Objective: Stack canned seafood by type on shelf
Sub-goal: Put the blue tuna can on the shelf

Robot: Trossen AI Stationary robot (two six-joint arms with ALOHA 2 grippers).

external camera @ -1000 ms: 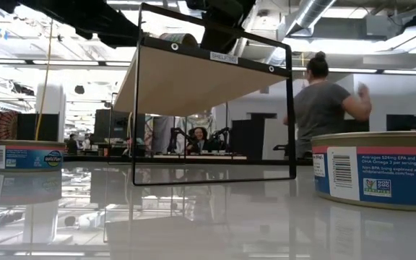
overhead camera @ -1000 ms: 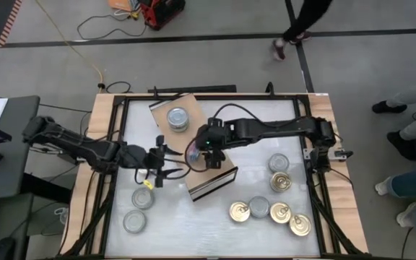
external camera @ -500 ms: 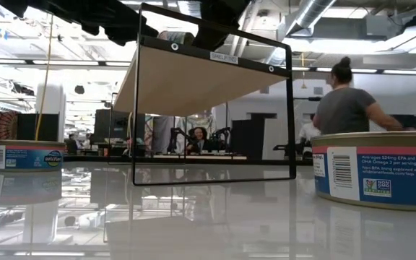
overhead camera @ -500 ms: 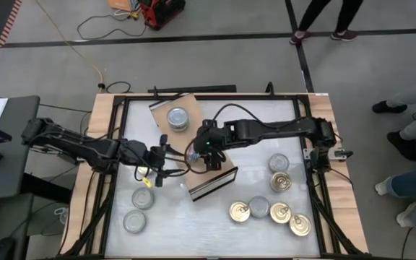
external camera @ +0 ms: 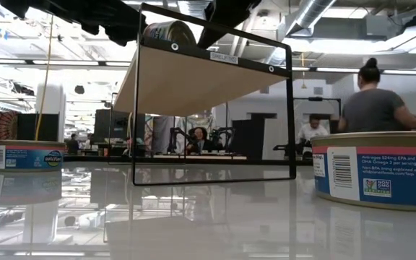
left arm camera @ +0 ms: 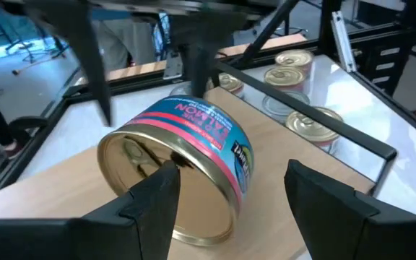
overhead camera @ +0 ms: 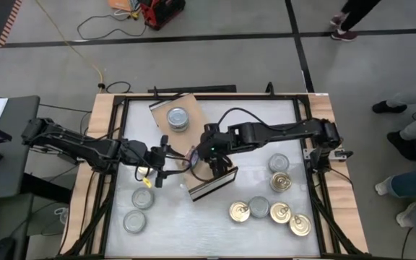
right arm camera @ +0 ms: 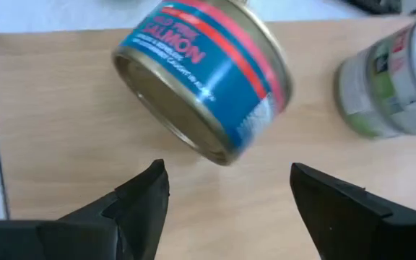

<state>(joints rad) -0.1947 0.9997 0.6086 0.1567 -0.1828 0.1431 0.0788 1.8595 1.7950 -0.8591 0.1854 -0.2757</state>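
Observation:
The shelf [overhead camera: 193,108] is a light-wood board on a black frame, with its dark front end [overhead camera: 211,182] toward the near edge. A blue-and-pink salmon tin [left arm camera: 186,159] [right arm camera: 201,79] sits tilted on the board, its lower rim on the wood and its gold top facing my left gripper. My left gripper [left arm camera: 226,195] is open and level, one finger on each side just before the tin. My right gripper [right arm camera: 226,188] hangs open above the board, fingertips short of the tin. A silver-topped tin [overhead camera: 178,119] stands on the shelf's far part. My left gripper comes level from the table's left side. Its finger [left arm camera: 157,198] overlaps the tin's gold top [left arm camera: 139,162] in the left wrist view. I cannot tell whether it touches the tin.
Two tins [overhead camera: 143,198] [overhead camera: 134,222] stand on the white table near left. Several more [overhead camera: 278,162] [overhead camera: 269,211] stand at the right and near right. In the low view one tin [external camera: 378,170] stands close by. People move in the room beyond the table.
My right gripper has drawn away from the salmon tin, a little up and toward the shelf's front end, rolling as it went. In the low view the tin, half hidden by the gripper before, now shows whole and tilted on the shelf top.

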